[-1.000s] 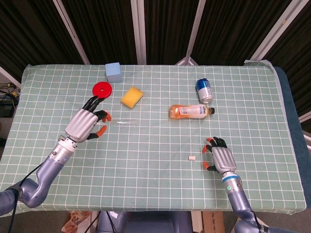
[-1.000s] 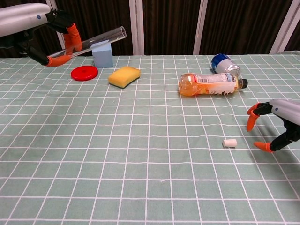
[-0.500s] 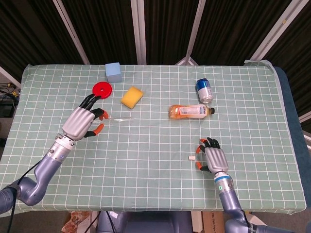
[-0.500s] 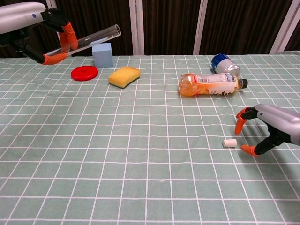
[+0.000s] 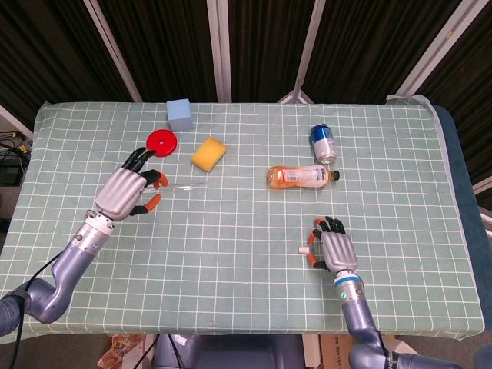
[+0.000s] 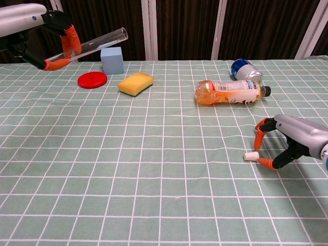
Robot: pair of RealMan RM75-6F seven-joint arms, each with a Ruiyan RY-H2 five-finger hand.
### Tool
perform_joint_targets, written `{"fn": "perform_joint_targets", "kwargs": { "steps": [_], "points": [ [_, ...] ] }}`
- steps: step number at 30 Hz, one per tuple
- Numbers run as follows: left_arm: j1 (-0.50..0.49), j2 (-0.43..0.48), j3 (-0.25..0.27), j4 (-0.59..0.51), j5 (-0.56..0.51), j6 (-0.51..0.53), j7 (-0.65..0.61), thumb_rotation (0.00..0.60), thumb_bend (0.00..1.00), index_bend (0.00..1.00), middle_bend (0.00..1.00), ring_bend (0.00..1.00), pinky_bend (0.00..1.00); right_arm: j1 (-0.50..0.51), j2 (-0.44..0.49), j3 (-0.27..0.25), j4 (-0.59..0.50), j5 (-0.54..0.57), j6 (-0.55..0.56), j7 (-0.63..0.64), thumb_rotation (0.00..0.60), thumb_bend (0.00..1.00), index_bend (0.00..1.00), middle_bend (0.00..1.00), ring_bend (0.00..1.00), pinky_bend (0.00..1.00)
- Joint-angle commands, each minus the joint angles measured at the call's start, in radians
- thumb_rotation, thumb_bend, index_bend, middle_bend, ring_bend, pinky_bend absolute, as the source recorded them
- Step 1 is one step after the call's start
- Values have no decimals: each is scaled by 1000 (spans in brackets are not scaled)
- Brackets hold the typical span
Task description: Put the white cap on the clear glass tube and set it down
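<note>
The left hand (image 6: pixel 48 36) holds the glass tube (image 6: pixel 95 45) aloft over the table's (image 5: pixel 231 231) far left, fingers clamped round its lower end; the tube slants up to the right, its open mouth above the blue cube (image 6: pixel 112 60). From overhead, the left arm reaches in from the near-left corner, the hand (image 5: pixel 127 191) beside the red disc (image 5: pixel 162 141). The right hand (image 6: pixel 287 141) sits low at the near right, palm down, its orange-tipped fingers (image 6: pixel 260 136) curled apart around the white cap (image 6: pixel 250 156), which lies on the cloth just off the fingertips; contact cannot be judged. A sponge (image 5: pixel 208 153), bottle (image 5: pixel 302 177) and can (image 5: pixel 324 143) lie beyond.
</note>
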Motion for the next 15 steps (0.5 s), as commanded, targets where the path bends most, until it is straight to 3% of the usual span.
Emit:
{"fn": "perform_joint_targets", "kwargs": {
  "steps": [1,15],
  "points": [
    [0,-2,1,3,0,0,-3,600,838,504,558,82,0,1,-3,-1,3,3,1,0,600,365,497,181,0,0],
    [3,-7,3,18,3,-1,-12,600,838,504,558,82,0,9,-25,-1,13,6,2,-2,600,365,534,188,0,0]
  ]
}}
